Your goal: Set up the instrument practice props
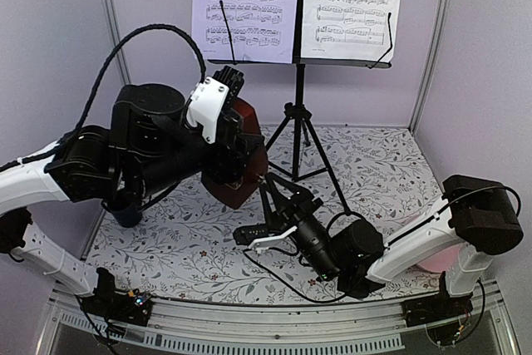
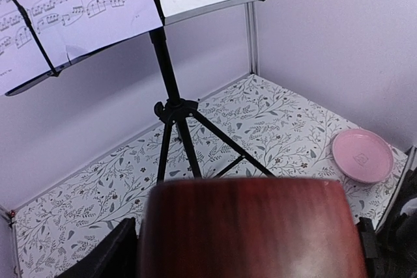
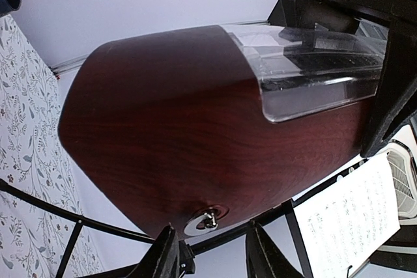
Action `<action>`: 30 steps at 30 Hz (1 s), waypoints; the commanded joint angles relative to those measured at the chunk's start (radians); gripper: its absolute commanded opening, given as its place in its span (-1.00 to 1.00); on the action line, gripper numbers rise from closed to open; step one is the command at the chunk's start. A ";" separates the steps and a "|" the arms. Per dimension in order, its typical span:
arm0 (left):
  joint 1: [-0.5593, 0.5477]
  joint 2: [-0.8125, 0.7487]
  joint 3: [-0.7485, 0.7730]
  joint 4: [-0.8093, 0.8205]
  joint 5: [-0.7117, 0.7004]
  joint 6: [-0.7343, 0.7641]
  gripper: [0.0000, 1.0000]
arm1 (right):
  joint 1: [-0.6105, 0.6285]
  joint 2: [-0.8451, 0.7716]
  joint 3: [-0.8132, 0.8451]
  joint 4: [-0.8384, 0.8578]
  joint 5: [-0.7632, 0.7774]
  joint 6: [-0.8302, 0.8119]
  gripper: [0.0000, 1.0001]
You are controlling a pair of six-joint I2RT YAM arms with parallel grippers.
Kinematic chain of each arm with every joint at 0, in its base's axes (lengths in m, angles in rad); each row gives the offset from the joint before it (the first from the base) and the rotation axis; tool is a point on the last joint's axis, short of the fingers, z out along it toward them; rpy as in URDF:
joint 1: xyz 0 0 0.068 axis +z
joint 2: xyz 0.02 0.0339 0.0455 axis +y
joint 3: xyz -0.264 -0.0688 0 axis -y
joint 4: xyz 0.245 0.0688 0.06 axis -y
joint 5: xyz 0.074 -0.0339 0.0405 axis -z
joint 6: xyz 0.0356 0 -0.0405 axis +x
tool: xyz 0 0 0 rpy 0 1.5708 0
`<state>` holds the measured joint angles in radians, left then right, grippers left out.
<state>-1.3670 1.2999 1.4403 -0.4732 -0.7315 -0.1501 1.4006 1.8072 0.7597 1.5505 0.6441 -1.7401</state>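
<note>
Left gripper (image 2: 241,252) is clamped on the metronome (image 3: 182,122), a finger on each flank. It holds the metronome at frame centre in the top view, tilted and apparently off the cloth (image 1: 183,247). We judge the pose is meant to present the key (image 3: 208,219) low on the wood side. The right gripper (image 3: 212,247) sits just under that key, jaws apart with nothing between them, and we see no contact. Winding before set-down looks likely. Stand (image 1: 299,81) is upright at top centre, with a sheet (image 1: 245,6) and a second sheet (image 1: 353,2) side by side on its desk, each pinned by a wire arm, so that part reads as done. Plate (image 2: 362,155) at lower right and mug (image 1: 125,212) at left sit well apart from the work. Writing: printed staves only, and the line under one stave is too small to read. We find no brand on the metronome. The clear cover (image 3: 313,76) shows a scale, its figures illegible.
</note>
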 commanded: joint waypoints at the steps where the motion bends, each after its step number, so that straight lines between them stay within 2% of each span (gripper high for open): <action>1: -0.004 -0.045 0.042 0.082 0.015 0.025 -0.60 | 0.003 0.003 0.024 0.283 -0.010 0.008 -0.26; 13: -0.016 -0.039 0.055 0.076 0.017 0.020 -0.60 | 0.003 0.005 0.067 0.283 -0.018 -0.037 -0.32; 26: -0.016 -0.036 0.039 0.065 -0.013 0.010 -0.60 | 0.010 -0.033 0.042 0.283 -0.035 -0.059 -0.77; 30: -0.016 -0.040 0.033 0.074 -0.013 0.016 -0.61 | 0.009 -0.035 0.035 0.283 -0.036 -0.046 -0.97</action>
<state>-1.3682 1.2884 1.4551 -0.4706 -0.7200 -0.1440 1.4021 1.8072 0.7937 1.5490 0.6189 -1.7988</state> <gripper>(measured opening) 0.682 0.055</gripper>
